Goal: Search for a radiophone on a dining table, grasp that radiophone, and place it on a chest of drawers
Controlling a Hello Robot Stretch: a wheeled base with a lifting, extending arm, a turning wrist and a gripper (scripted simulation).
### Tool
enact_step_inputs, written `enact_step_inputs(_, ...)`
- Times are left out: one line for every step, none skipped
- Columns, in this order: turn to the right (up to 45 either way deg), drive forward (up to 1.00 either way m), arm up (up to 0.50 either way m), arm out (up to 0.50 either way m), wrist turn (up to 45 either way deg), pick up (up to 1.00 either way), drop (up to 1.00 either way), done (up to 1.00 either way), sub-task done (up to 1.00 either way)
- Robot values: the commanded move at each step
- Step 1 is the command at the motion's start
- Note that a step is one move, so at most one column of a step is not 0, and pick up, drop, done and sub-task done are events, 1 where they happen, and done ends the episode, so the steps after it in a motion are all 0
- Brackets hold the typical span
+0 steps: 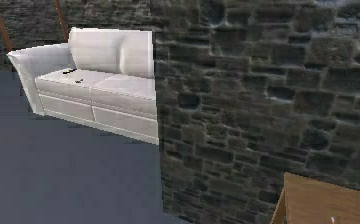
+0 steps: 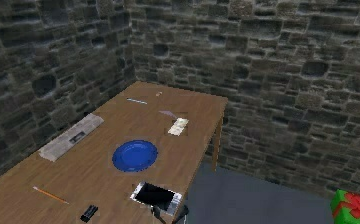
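A wooden dining table (image 2: 98,175) stands in a stone-walled corner in the arm side view; its corner also shows in the forward view's bottom right (image 1: 323,205). Near its front edge lies a flat dark device with a white rim (image 2: 154,195), maybe the radiophone. Thin dark parts that look like my gripper (image 2: 178,212) rise from the bottom edge just beside it. I cannot tell whether the gripper holds anything.
On the table lie a blue plate (image 2: 136,155), a long grey bar (image 2: 72,137), a pale small block (image 2: 177,125), a pencil (image 2: 50,194) and a small dark item (image 2: 89,212). A red and green box (image 2: 354,205) sits on the floor. A white sofa (image 1: 93,80) stands beyond a stone wall (image 1: 258,100).
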Motion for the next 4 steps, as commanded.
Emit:
enact_step_inputs(0.0,0.00,0.00,0.00,0.0,1.00,0.00,0.00,0.00)
enact_step_inputs(0.0,0.00,0.10,0.00,0.0,0.00,0.00,0.00,0.00)
enact_step_inputs(0.0,0.00,0.26,0.00,0.0,0.00,0.00,0.00,0.00)
enact_step_inputs(0.0,0.00,0.00,0.00,-45.0,0.00,0.00,0.00,0.00)
